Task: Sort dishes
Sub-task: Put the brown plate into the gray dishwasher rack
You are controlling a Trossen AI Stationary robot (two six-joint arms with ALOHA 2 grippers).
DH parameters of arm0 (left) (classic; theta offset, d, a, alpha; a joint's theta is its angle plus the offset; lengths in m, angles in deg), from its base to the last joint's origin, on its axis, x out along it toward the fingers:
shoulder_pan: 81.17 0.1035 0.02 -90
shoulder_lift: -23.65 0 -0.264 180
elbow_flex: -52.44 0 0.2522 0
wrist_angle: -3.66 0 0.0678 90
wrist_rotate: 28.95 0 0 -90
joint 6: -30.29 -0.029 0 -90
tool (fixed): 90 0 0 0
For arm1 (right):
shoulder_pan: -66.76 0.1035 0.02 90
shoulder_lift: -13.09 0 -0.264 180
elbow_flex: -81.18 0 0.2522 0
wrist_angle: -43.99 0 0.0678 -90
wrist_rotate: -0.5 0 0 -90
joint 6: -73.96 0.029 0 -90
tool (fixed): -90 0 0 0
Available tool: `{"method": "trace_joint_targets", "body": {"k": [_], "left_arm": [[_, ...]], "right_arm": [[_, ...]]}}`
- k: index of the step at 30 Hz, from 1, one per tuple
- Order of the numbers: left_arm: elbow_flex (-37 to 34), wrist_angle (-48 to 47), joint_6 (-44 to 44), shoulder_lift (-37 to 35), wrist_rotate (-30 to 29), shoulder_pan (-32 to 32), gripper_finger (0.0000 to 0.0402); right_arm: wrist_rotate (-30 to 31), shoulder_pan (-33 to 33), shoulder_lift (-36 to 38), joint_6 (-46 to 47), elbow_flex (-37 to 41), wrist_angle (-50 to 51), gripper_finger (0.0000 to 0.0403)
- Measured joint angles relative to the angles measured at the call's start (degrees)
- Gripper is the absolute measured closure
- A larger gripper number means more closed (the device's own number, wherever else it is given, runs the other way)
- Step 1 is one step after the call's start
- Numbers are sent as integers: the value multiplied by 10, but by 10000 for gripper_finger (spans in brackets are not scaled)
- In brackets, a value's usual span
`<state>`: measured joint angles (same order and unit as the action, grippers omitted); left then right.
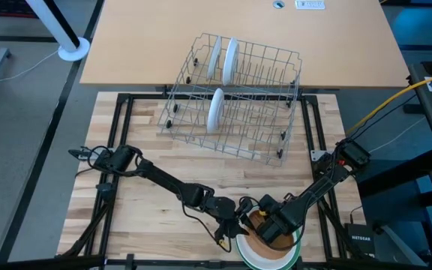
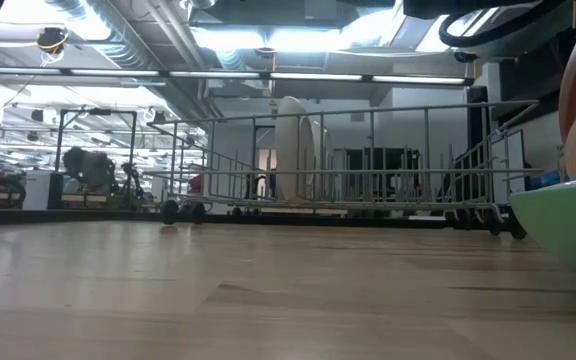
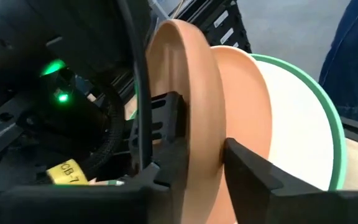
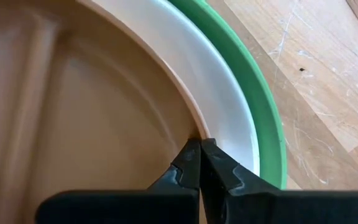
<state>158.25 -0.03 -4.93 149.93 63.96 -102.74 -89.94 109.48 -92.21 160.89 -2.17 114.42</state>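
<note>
A stack of dishes lies at the table's near edge: a large green plate at the bottom, a white plate on it, and brown plates on top. The upper brown plate stands tipped up off the stack, and my left gripper is closing on its rim. My right gripper is shut, pointing down at the brown plate's far rim. Three white plates stand on edge in the wire rack. My left gripper has the raised rim of the upper brown plate between its two fingers, not yet shut on it, one at the plate's underside and one at its inner face. The fingers come from the table's left, slanting slightly down. The plate is tilted, this side lifted off the stack. My right gripper sets its shut fingertips from above on the brown plate's rim, right where it meets the white plate. The fingers point straight down. Whether they press the rim or only stand on it, I cannot tell.
The grey wire rack sits across the table's far edge, partly on the tan desk behind. Bare wood stretches between rack and stack. In the low view the green plate fills the right edge, the rack stands beyond.
</note>
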Motion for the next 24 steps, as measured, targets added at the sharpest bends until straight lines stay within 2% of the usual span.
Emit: {"method": "trace_joint_targets", "body": {"k": [5, 21, 24], "left_arm": [[-1, -2, 3, 2, 7, -1, 363], [-1, -2, 4, 2, 1, -2, 363], [-1, -3, 7, 2, 1, -3, 363]], "right_arm": [[6, 0, 0, 0, 0, 0, 390], [-1, 0, 0, -3, 0, -5, 292], [-18, 0, 4, -2, 2, 5, 277]]}}
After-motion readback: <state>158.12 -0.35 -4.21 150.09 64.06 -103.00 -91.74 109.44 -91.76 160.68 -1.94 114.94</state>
